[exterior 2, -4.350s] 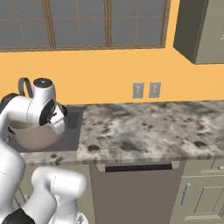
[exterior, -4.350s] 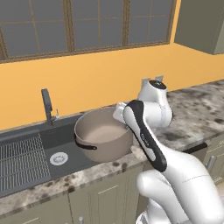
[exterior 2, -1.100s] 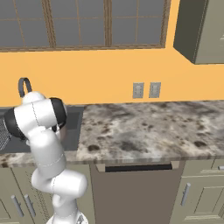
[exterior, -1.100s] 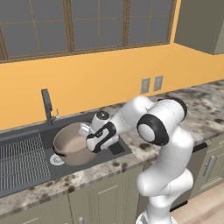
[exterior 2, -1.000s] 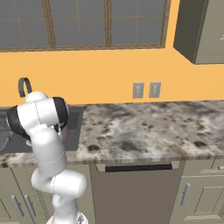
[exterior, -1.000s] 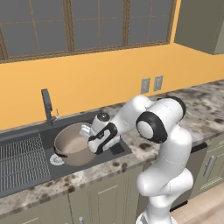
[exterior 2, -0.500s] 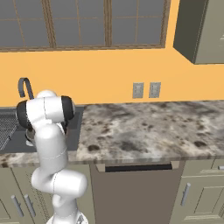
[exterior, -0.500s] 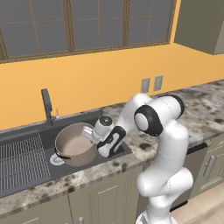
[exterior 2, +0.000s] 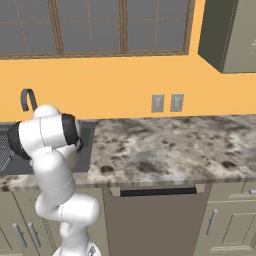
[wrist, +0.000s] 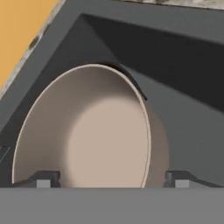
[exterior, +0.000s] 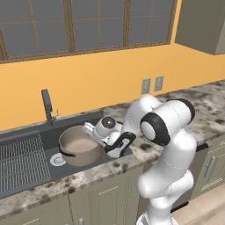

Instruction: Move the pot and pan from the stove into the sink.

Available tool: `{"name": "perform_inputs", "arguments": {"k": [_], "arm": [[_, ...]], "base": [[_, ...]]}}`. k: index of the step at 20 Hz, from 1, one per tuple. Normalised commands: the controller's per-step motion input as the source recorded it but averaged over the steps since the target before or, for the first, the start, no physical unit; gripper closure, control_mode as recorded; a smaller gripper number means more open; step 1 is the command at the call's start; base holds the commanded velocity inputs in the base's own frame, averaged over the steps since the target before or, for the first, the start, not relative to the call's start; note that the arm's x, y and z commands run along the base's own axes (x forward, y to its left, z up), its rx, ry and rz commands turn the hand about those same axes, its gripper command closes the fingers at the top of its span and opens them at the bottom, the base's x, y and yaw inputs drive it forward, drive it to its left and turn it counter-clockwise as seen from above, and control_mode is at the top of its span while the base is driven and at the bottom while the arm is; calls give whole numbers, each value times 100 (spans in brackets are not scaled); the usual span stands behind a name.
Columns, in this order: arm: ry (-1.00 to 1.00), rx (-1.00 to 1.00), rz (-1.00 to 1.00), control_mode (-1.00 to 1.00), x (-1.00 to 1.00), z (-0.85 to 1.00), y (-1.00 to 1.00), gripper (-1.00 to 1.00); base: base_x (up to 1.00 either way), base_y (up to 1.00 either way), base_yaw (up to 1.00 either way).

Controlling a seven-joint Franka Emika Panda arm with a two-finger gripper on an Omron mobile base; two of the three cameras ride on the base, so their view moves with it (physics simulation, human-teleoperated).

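Note:
The taupe pot (exterior: 79,146) stands upright in the dark grey sink (exterior: 27,163), just right of the drain. In the hand view the pot (wrist: 87,135) shows its pale inside, with a dark loop handle at its far rim. My gripper (exterior: 93,131) hangs over the pot's right rim. Its jaws are open, and the fingertips (wrist: 42,179) stand wide apart on either side of the pot, gripper (wrist: 111,181) holding nothing. The pan and the stove are out of view.
A dark upright faucet (exterior: 47,106) rises behind the sink, and a ribbed drainboard (exterior: 19,158) lies to its left. Speckled granite counter (exterior 2: 165,145) runs to the right, with two wall outlets (exterior 2: 166,103) above it. My own arm hides the pot in the right base view.
The jaws have gone from shut on the pot's rim to wide open, releasing the pot. The pot now rests in the sink, and the hand has drawn slightly back to the right.

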Motion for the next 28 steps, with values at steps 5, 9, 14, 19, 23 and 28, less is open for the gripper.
{"name": "perform_inputs", "arguments": {"k": [5, 9, 14, 19, 23, 28], "arm": [[5, 0, -14, -100, -22, 100, 1, -100], [5, 0, -15, -100, -10, 80, 0, -100], [0, 5, 0, -100, 4, 39, -5, -100], [1, 9, 2, -100, 16, 100, 0, -100], [0, 3, 0, -100, 14, 100, 0, -100], [4, -2, 0, -100, 4, 100, 0, -100]], "base": [[0, 0, 0], [0, 0, 0], [0, 0, 0], [0, 0, 0], [0, 0, 0], [0, 0, 0]]}}
